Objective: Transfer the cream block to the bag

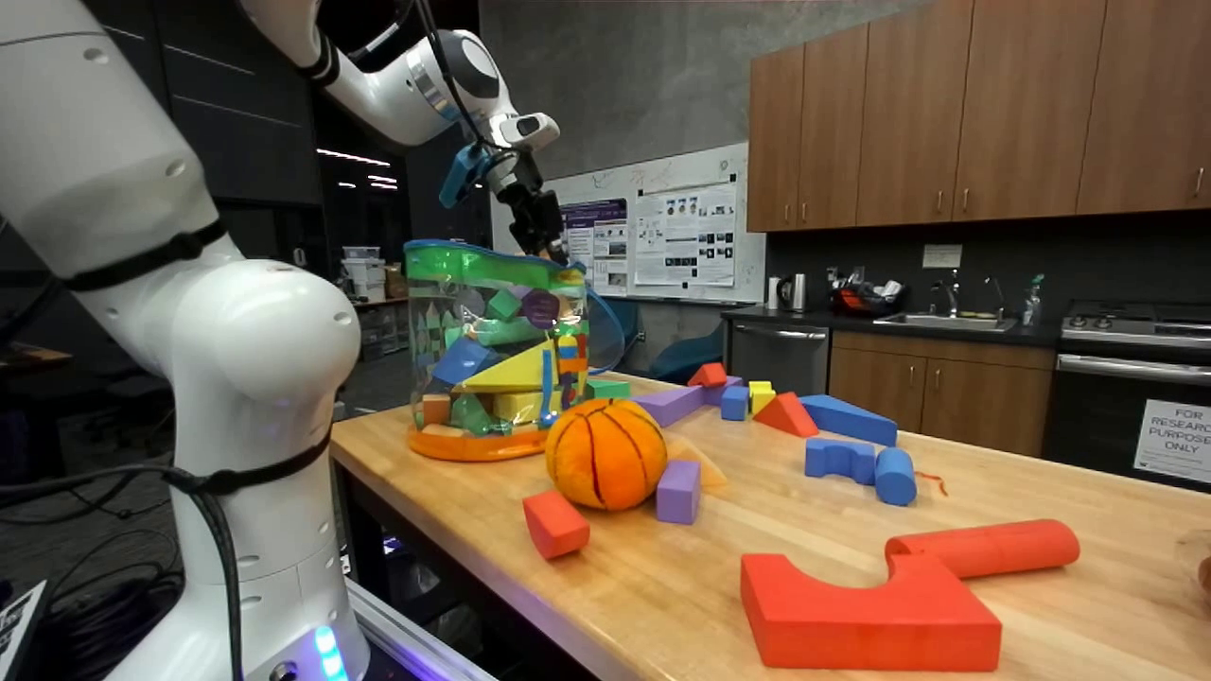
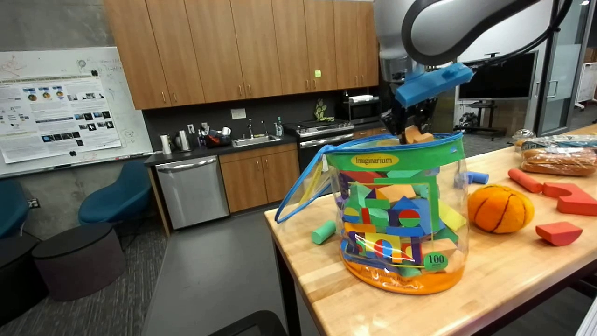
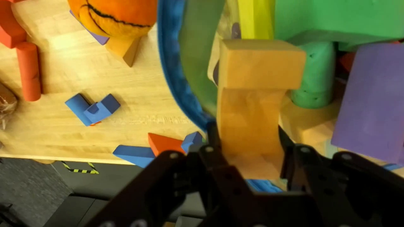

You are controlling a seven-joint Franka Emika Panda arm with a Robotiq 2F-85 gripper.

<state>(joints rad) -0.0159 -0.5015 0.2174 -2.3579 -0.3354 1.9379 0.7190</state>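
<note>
The cream block, tan with a notched side, sits between the fingers of my gripper in the wrist view. Both fingers press its sides. In an exterior view the cream block shows at the fingertips of my gripper, at the height of the bag's open top. The bag has a green top band, clear sides and an orange base, and holds many coloured blocks. It also stands upright in an exterior view. In the wrist view its blue rim curves left of the block, with blocks inside below.
An orange ball lies beside the bag on the wooden table. Red blocks, blue blocks and a purple block lie around it. The bag's flap hangs open, above a green cylinder.
</note>
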